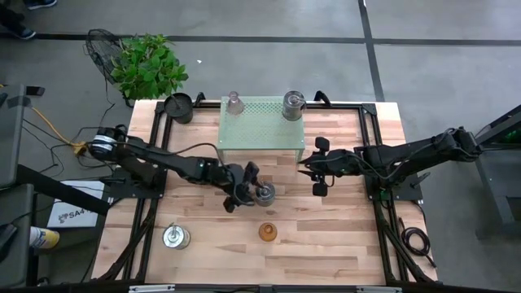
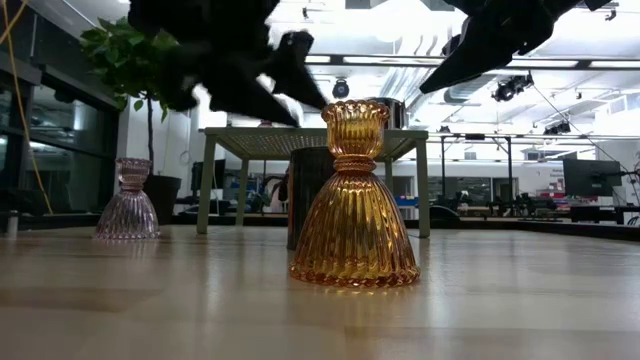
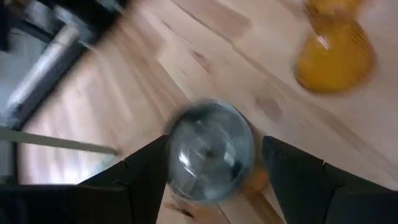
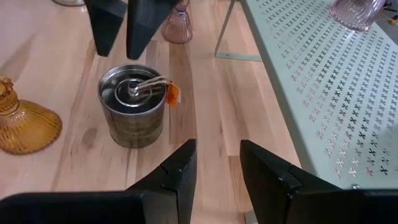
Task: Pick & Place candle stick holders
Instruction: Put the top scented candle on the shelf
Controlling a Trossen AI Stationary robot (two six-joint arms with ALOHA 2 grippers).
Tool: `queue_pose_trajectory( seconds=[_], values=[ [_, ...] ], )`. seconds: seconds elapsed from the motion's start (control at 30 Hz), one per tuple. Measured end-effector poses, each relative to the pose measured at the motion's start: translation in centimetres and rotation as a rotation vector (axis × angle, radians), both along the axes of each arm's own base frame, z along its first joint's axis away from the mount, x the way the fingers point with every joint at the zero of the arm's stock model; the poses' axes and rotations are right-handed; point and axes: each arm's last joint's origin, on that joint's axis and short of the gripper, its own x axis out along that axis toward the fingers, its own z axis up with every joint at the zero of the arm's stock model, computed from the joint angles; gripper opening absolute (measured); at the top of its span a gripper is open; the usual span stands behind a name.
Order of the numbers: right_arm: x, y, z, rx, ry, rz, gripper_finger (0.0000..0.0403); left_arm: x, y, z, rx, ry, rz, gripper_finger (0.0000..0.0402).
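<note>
The left gripper (image 1: 246,185) hovered with fingers spread just beside a squat silvery-grey metal candle holder (image 1: 264,193) on the wooden table (image 1: 342,244), seemingly lined up to grasp it. The right gripper (image 1: 313,168) waited nearby, its fingers slightly apart and holding nothing. An amber ribbed glass holder (image 1: 268,232) stood beyond the left gripper's fingertips. An orange tag on the tin was unreadable.

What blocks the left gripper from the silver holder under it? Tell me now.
Nothing visible. The left gripper hangs open over the silvery holder, with only air between. The amber holder stands apart, nearer the table's front edge; the right gripper waits off to the side.
</note>
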Motion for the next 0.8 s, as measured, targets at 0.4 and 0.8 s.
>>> queue_pose_trajectory(
  seconds=[0.4,0.8],
  values=[
    [-0.2,0.0,-0.3,0.004,0.031,-0.006,0.0119,1.2,-0.4,0.0,0.063,0.109,-0.042,0.0248],
    [-0.2,0.0,-0.3,0.013,0.035,-0.014,0.0119,0.6,-1.2,-0.9,0.149,0.158,0.246,0.0248]
  ],
)
